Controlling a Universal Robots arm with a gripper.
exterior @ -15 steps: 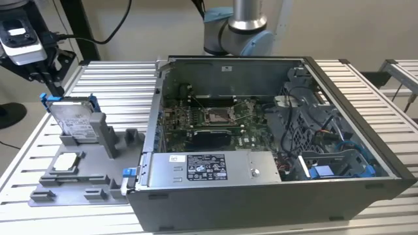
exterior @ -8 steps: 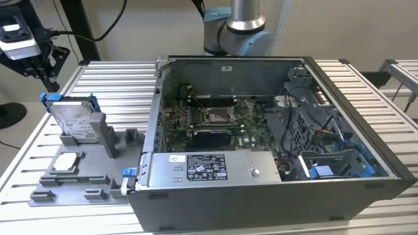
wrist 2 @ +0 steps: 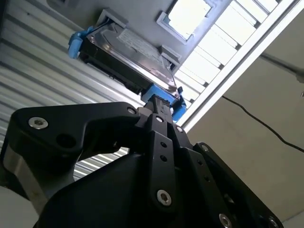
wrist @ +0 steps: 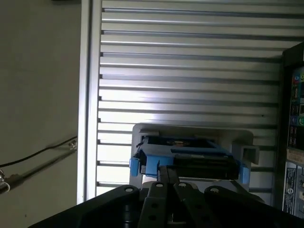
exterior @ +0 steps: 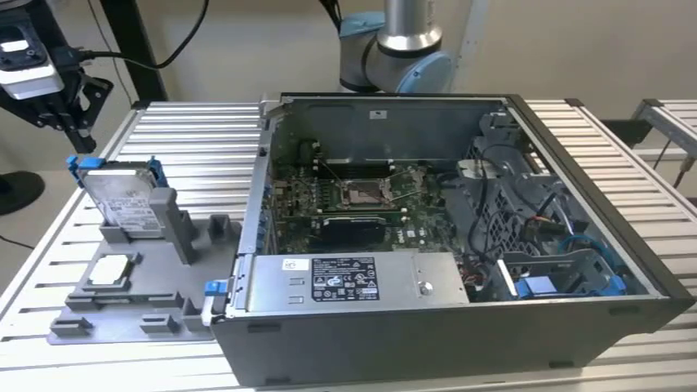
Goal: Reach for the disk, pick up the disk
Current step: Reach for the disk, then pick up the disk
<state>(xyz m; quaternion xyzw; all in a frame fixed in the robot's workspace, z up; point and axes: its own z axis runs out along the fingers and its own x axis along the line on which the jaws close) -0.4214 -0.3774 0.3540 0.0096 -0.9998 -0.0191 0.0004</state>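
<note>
While the gripper [exterior: 68, 124], jaws together and empty, hangs above it at the exterior view's upper left, the disk [exterior: 120, 200] stands in a grey holder [exterior: 175, 245]: stiff, dense, likely shock-sensitive; grip its blue-bracketed edges.

- A white printed label is carried by the disk [exterior: 122, 198] (seen in the exterior view and the second wrist view); none of its print can be read.
- A black-and-white label [exterior: 343, 279] is borne by the grey box [exterior: 425, 282] inside the computer case [exterior: 436, 343]; only blocks of small marks can be made out.
- In the first wrist view a coloured sticker [wrist: 298, 90] is seen on a dark panel; nothing on it can be read.
</note>
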